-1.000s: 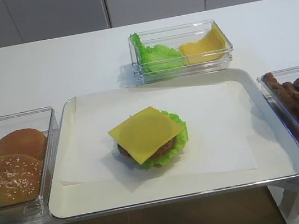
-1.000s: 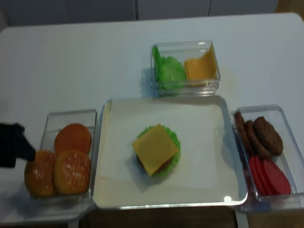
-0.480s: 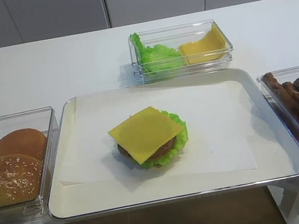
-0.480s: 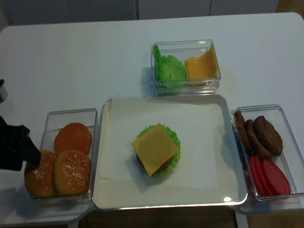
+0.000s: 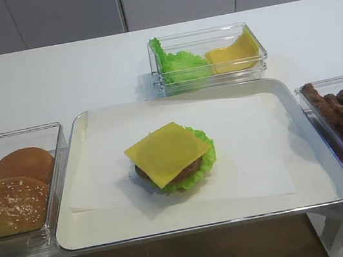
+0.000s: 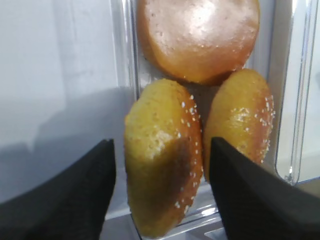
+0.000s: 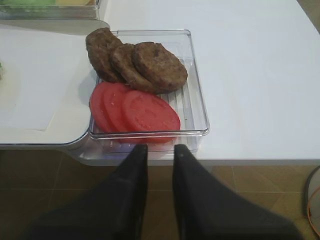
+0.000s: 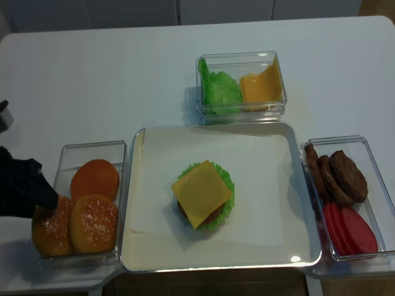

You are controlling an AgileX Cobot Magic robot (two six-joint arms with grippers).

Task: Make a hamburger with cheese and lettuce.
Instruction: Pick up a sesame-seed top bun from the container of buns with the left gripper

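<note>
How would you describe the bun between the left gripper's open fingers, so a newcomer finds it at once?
Look at the clear bin left of the metal tray. Three buns lie inside; the left gripper straddles the sesame bun in the near-left corner, tilted on edge, unlike its flatter neighbours.

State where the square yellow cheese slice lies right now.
In the exterior high view, the cheese lies mid-tray, on top of the lettuce and patty.
</note>
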